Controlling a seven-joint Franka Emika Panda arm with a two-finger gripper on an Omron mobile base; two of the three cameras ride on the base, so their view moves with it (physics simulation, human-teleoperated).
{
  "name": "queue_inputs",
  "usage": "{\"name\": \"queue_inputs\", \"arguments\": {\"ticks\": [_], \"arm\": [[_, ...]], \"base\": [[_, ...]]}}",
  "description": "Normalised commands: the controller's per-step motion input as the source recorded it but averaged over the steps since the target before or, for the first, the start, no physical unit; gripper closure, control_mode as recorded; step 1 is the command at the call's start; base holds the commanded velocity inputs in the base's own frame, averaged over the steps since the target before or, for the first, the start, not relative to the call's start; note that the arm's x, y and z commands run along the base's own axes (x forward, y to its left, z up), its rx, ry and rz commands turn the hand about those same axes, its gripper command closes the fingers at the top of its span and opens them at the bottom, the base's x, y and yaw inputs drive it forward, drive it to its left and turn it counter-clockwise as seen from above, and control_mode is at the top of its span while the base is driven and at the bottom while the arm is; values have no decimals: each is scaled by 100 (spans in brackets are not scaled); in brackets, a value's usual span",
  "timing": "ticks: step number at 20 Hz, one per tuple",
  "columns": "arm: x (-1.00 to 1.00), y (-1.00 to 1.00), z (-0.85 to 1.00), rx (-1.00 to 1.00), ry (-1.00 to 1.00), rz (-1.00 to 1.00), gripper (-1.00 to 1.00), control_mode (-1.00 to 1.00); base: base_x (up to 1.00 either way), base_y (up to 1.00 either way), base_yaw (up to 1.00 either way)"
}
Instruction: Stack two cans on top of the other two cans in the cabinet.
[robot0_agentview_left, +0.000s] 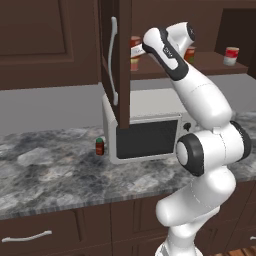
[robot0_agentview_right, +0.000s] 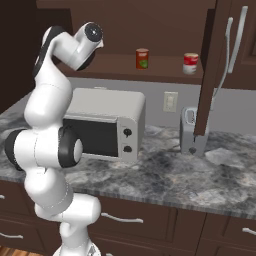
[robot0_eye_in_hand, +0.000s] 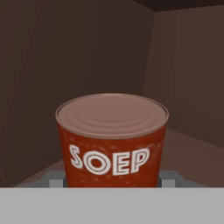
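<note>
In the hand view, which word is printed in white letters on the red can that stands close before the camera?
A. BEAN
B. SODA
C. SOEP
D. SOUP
C: the red can, seen close up inside the dark cabinet, carries the white letters SOEP across its front below its pale ridged top.

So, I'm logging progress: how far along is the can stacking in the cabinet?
Done: the cabinet is open; I can't confirm a finished stack. In hand: the gripper is inside with a red SOEP can between its fingers, grip unclear; the left base view shows it above a lower can. Left: the orange can and white-banded can stand singly on the shelf.
</note>
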Motion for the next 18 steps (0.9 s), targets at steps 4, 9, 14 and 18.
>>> {"name": "queue_inputs", "arguments": {"ticks": [4,9,14,18], "arm": [[15,2,8,0,0,0,100,-100],[24,0,1,0,0,0,100,-100],[20,0,0,0,0,0,100,-100],[20,0,0,0,0,1,100,-100]], "base": [[0,0,0],[0,0,0],[0,0,0],[0,0,0]]}}
